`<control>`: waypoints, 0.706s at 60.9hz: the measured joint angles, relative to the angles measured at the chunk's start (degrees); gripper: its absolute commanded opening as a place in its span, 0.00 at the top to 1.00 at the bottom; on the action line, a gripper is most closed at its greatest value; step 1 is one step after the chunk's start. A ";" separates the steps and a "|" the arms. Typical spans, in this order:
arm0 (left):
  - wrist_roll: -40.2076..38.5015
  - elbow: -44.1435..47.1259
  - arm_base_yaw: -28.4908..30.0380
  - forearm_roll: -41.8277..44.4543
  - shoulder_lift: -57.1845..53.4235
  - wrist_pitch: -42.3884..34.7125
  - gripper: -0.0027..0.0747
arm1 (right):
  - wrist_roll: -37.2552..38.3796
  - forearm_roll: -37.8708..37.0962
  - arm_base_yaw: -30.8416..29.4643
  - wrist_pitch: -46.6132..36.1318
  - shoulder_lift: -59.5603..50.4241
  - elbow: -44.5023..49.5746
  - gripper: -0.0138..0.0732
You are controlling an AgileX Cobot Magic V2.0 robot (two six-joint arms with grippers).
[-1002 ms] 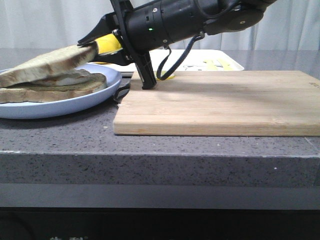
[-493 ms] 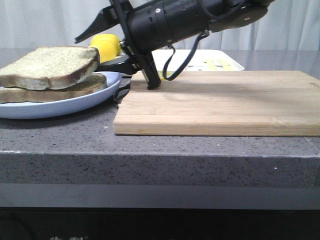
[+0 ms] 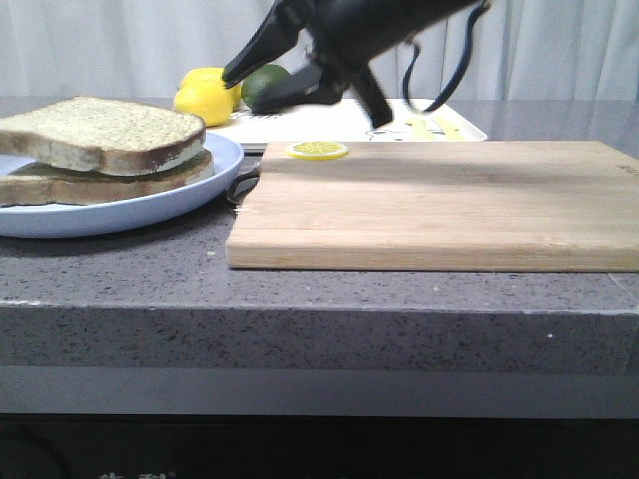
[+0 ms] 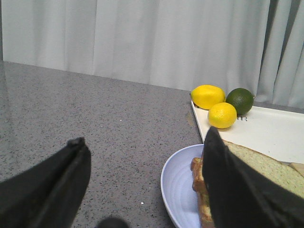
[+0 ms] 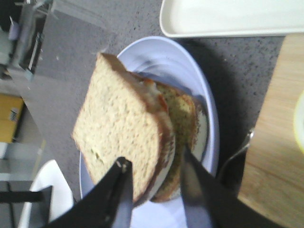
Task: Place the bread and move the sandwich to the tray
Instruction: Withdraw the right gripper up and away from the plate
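Note:
The bread (image 3: 100, 133) lies flat as the top slice of the sandwich (image 3: 150, 172) on the pale-blue plate (image 3: 215, 185) at the left. Seen from the right wrist, the bread (image 5: 121, 137) covers the egg, which shows only as a white and orange edge (image 5: 156, 95). My right gripper (image 3: 240, 93) hangs open and empty above and behind the plate's right rim; its fingers (image 5: 121, 183) point at the sandwich's near edge without touching it. My left gripper (image 4: 145, 152) is open over bare counter beside the plate (image 4: 178, 185). The white tray (image 3: 444, 125) lies behind the board.
A large wooden board (image 3: 439, 205) fills the right of the counter, with a lemon slice (image 3: 318, 150) on its far left corner. Two lemons (image 3: 205, 95) and a lime (image 3: 265, 85) sit at the tray's left end. A metal utensil (image 5: 236, 154) lies between plate and board.
My right gripper let go of the bread, which dropped from a tilt to lie flat on the sandwich. The gripper then rose and drew back to the right, still open.

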 measured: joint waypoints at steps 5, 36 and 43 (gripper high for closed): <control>0.00 0.00 0.00 0.00 0.00 0.00 0.33 | 1.36 -8.44 0.00 0.27 -3.93 0.00 0.77; 0.00 0.00 0.00 0.00 0.00 0.00 0.33 | 19.75 -54.28 -9.72 14.95 -23.32 0.00 0.91; 0.00 0.00 0.00 0.00 0.00 0.00 0.33 | 23.48 -58.67 -15.76 19.72 -26.96 0.64 0.91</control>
